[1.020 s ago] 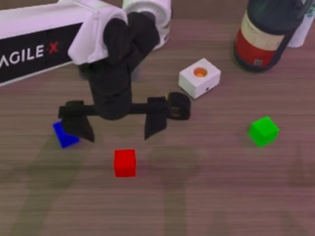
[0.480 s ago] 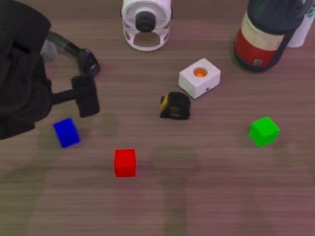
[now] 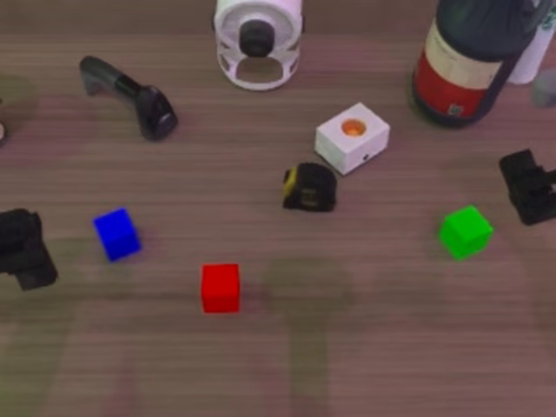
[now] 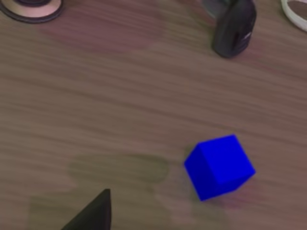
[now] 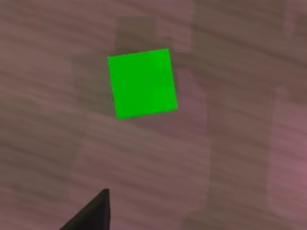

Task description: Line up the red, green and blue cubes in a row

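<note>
**Three cubes scattered, none yet in a row**

Three small cubes lie apart on the wood-grain table (image 3: 365,347) as two AgileX arms sit at its edges. At far left, the left gripper (image 3: 24,248) shows only as a dark shape at the table's border, near the blue cube (image 3: 116,234) but not touching it; whether its fingers are apart or together cannot be told from here. The blue cube sits turned slightly askew. Toward the middle and nearer the front edge rests the red cube (image 3: 221,287), square to the table and clear of both arms. Behind it lie a black handheld scanner (image 3: 139,94), a white reel-like object (image 3: 257,42), a black-and-yellow tape measure (image 3: 309,187) and a white block with an orange hole (image 3: 352,136), with a dark bottle (image 3: 469,56) at the back right. The green cube (image 3: 466,231) sits well to the right, with the right gripper (image 3: 528,185) just beyond it at the edge; its fingers' spread cannot be told either. No cube is held. The work looks to be at the reaching stage. The next move likely calls for a gripper to descend on an outer cube, grasp it squarely and carry it in beside the red one.
</note>
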Action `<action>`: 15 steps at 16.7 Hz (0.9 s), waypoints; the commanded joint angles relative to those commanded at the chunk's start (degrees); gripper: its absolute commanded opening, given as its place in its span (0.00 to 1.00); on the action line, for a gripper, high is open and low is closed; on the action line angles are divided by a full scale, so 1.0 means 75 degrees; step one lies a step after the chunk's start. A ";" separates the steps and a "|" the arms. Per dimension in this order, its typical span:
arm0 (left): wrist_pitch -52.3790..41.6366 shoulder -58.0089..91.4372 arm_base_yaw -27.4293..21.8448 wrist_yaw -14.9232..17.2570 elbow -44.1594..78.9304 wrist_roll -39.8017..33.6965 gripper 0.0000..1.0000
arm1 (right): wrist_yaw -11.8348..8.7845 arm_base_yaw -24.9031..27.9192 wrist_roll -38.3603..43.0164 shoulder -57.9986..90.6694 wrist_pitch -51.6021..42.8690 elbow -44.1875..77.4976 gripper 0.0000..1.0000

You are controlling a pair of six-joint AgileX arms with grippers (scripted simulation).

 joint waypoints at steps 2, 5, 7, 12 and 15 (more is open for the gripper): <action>0.0761 -0.1193 0.0331 0.0035 -0.0968 0.0586 1.00 | 0.0000 0.0200 -0.0109 0.1323 -0.0758 0.1051 1.00; 0.1779 -0.2712 0.0707 0.0118 -0.2113 0.1409 1.00 | -0.0006 0.0451 -0.0241 0.2973 -0.1673 0.2442 1.00; 0.2308 -0.3503 0.0864 0.0175 -0.2644 0.1862 1.00 | -0.0010 0.0576 -0.0307 0.3850 -0.2118 0.3180 1.00; 0.2920 -0.4318 0.1000 0.0245 -0.3174 0.2420 1.00 | -0.0018 0.0715 -0.0380 0.4762 -0.2593 0.4028 1.00; 0.2920 -0.4318 0.1000 0.0245 -0.3174 0.2420 1.00 | -0.0018 0.0715 -0.0380 0.4762 -0.2593 0.4028 1.00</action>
